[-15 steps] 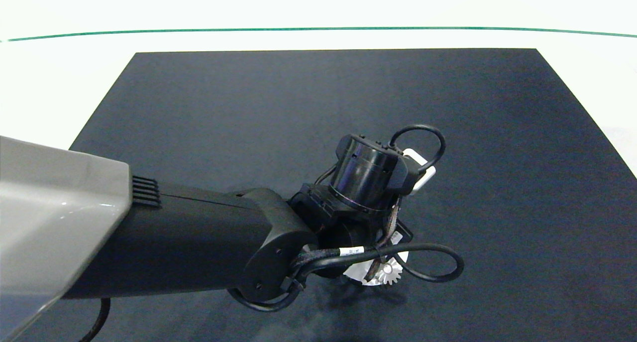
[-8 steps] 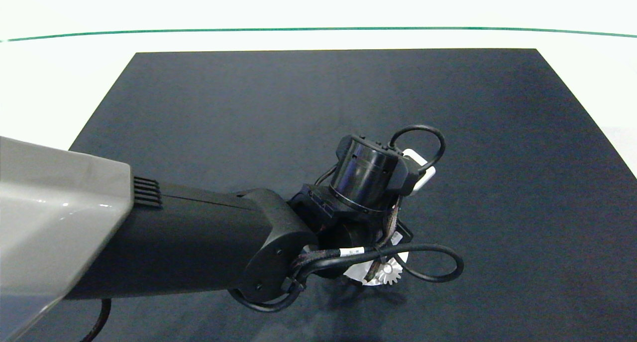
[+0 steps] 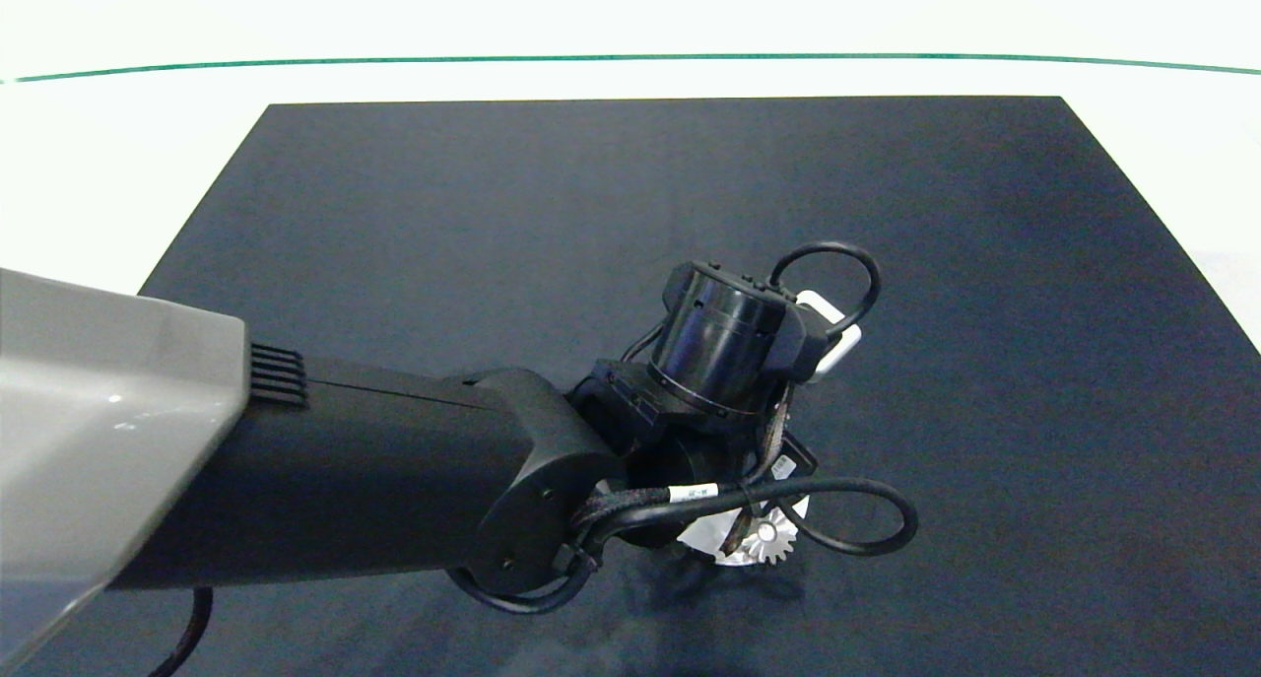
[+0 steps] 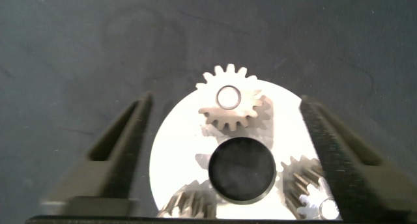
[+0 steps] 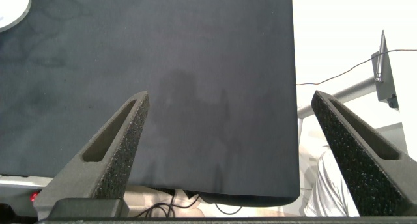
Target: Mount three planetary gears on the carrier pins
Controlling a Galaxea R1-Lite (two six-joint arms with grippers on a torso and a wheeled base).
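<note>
In the left wrist view the white carrier disc (image 4: 176, 142) lies on the dark mat, with its large centre hole showing. One planetary gear (image 4: 229, 110) sits on a carrier pin (image 4: 228, 97), whose pale tip shows in the gear's hole. Two more gears (image 4: 193, 204) (image 4: 307, 188) lie on the disc, cut by the picture's edge. My left gripper (image 4: 225, 101) hangs open above the disc, its fingers (image 4: 120, 149) on either side and holding nothing. In the head view the left wrist (image 3: 729, 347) covers most of the disc (image 3: 707, 537); one gear (image 3: 769, 541) peeks out. My right gripper (image 5: 231, 152) is open over bare mat.
A dark mat (image 3: 630, 214) covers the white table (image 3: 99, 165). Looped cables (image 3: 867, 524) hang from the left wrist beside the disc. The right gripper is near the mat's edge (image 5: 293, 120), beyond which cables and a stand show. It does not appear in the head view.
The left wrist has stayed above the disc. The gears and disc have not moved.
</note>
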